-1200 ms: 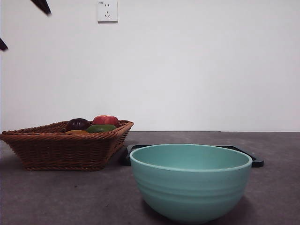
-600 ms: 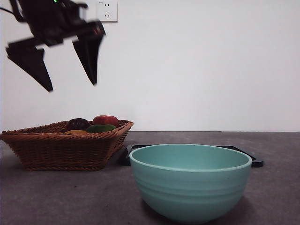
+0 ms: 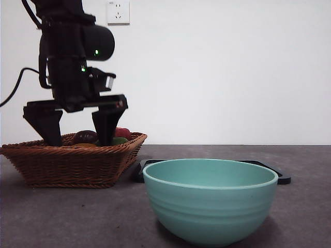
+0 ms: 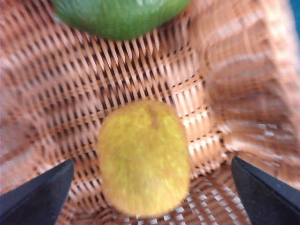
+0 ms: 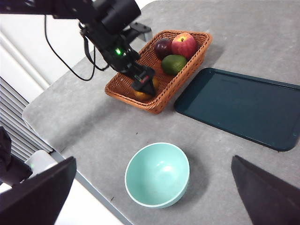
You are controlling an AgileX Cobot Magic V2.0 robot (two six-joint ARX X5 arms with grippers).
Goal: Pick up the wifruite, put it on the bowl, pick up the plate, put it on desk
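grey mottled desk, wicker basket on it, dark tray beside, mint-green bowl nearer the edge

Wicker basket holding red apple, dark purple fruit, green fruit, dark tray beside it, wall socket
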